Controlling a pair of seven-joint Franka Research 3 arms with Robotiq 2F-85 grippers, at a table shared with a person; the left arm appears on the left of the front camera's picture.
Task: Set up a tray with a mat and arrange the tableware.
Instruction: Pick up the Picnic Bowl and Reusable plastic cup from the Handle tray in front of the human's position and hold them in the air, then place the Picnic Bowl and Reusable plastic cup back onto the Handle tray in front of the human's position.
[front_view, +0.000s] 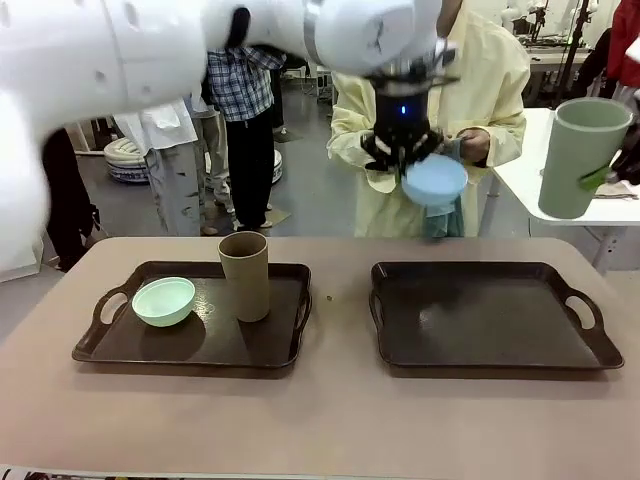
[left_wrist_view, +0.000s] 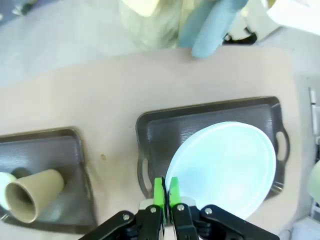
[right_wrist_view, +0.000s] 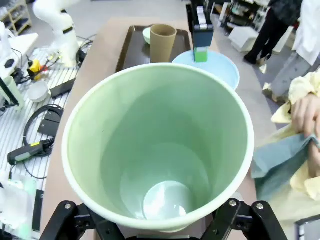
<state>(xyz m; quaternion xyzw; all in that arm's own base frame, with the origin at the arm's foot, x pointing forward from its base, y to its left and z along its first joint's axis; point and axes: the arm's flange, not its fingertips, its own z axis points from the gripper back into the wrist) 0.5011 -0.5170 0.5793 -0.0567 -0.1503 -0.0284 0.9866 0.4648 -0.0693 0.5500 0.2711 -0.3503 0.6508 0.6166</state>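
**Desk:** High over the worktop, the left tool (front_view: 405, 160) has its green pads pinched thin on the rim of the light blue bowl (front_view: 435, 180). The bowl hangs in the air above the right-hand tray (front_view: 480, 325). How should it go down?

**Photographer:** Low and level, I judge. A rim pinch lets a shallow bowl swing (smooth matte plastic, little for the pads to bite). It should be lowered until its base meets the surface, and only then should the pads part. The tray is dark and bare, with a raised lip and cut-out handles, and no mat lies in it. At the far side a person's hand (front_view: 475, 145) holds a blue-grey cloth (front_view: 440, 218), possibly that mat, so it is better to let it land first.

**Desk:** And the other arm?

**Photographer:** The right tool (front_view: 600, 178) is clamped around the pale green tumbler (front_view: 582, 155). The tumbler is tall, tapered and handleless, and it is held aloft at the worktop's right side.

**Desk:** The left-hand tray (front_view: 260, 345)?

**Photographer:** It carries the mint green bowl (front_view: 164, 301) and the brown tumbler (front_view: 245, 275), upright and near each other.
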